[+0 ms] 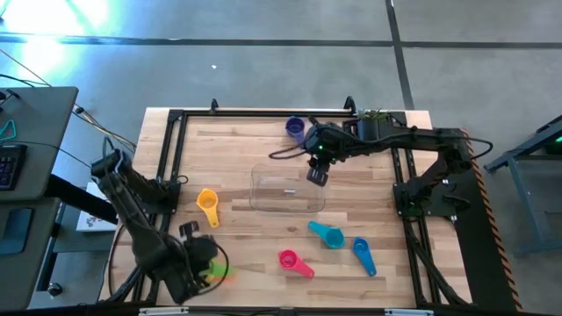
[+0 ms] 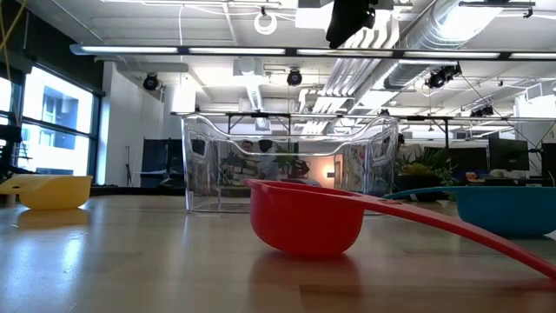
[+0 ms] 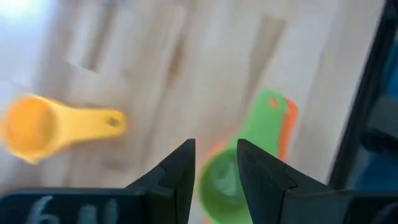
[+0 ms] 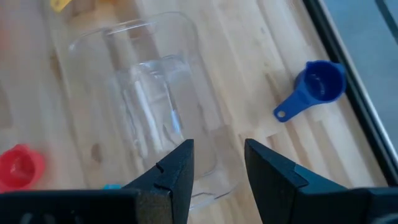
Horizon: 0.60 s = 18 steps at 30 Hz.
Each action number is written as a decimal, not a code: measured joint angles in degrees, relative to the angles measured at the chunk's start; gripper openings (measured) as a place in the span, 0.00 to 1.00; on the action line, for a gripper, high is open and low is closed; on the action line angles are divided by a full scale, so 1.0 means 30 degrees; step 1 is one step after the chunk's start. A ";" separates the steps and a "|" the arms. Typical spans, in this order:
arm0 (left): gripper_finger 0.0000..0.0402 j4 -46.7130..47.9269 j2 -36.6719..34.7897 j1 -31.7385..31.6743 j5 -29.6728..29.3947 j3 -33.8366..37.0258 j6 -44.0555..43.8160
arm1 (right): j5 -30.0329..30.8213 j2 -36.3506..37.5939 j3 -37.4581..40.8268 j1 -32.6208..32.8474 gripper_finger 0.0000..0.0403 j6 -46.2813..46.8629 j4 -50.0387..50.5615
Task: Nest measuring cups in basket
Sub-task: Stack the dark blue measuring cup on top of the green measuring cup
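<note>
Seven cups visible on table, none in basket (image 1: 288, 190) yet. Left gripper (image 3: 214, 171) parted, empty, hanging well above green cup (image 3: 227, 180) near front-left corner; green bowl between fingers, handle running away from claw, coral cup (image 3: 287, 124) nested under it. Yellow cup (image 1: 207, 205) nearby, handle toward front edge. Right gripper (image 4: 217, 165) parted, empty, over basket's right end. Blue cup (image 1: 295, 127) behind basket, nearer right arm. Teal (image 1: 327, 233), second blue (image 1: 363, 254), red-pink (image 1: 294, 262) cups in front of basket. Left arm nearest green; straight descent likely.
</note>
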<state>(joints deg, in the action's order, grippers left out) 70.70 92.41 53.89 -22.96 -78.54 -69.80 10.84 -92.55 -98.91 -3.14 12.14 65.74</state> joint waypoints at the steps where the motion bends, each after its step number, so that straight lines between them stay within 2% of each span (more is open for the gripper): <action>1: 0.27 0.0410 -0.0358 -0.0105 -0.0420 0.0000 0.0002 | -0.0013 0.0000 0.0000 -0.0220 0.34 -0.0147 -0.0059; 8: 0.27 0.3735 -0.2573 -0.1599 -0.1790 0.0000 0.1506 | -0.0090 0.0000 0.0000 -0.2397 0.34 -0.0803 -0.0495; 12: 0.27 0.5533 -0.3846 -0.2953 -0.3448 0.0000 0.2664 | -0.0087 0.0000 0.0000 -0.3938 0.34 -0.1409 -0.0699; 18: 0.27 0.6201 -0.6025 -0.5504 -0.5357 0.0000 0.5269 | -0.0102 0.0000 0.0000 -0.6292 0.34 -0.2107 -0.1527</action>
<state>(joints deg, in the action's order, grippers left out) 89.30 74.33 37.38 -39.03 -78.54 -53.99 10.53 -92.55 -98.91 -22.02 5.82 61.16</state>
